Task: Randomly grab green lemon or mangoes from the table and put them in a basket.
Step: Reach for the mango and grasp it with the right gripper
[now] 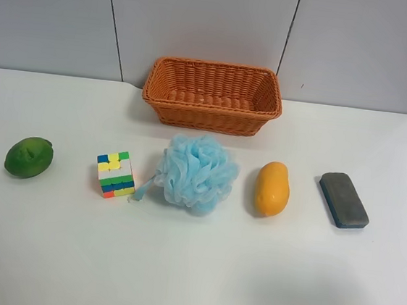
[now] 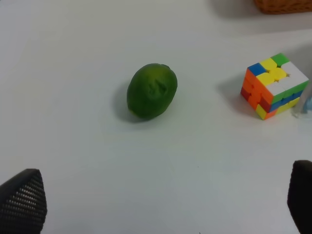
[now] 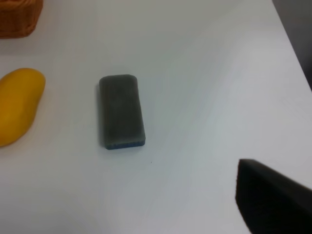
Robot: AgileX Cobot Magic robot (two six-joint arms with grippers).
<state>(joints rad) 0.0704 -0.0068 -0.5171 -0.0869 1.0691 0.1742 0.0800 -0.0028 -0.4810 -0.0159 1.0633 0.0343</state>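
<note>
Green lemon [image 1: 29, 157]: lies on the table [image 1: 190, 275] at the exterior high view's left, well apart from the basket and untouched.
Mango [image 1: 272, 189]: lies on the table between the blue bath pouf [image 1: 198, 171] and the grey block [image 1: 343, 200], near both and touching neither.
Basket [image 1: 208, 118]: stands at the far edge with no fruit in it.
Left gripper [image 2: 163, 195]: fingers spread wide and holding nothing, with the lemon ahead of them.
Right gripper [image 3: 273, 204]: only one dark finger shows, but it is spread wide.
Progress: nothing is picked yet.
Risk, lemon: a glossy oval may roll or squirt out if the fingers close off-centre.
Risk, cube: the colour cube [image 1: 115, 174] sits near the lemon, so a wide approach could knock it.
Risk, mango: the right wrist view centres on the grey block, so the arm could take the wrong thing, or a finger could snag the pouf.
</note>
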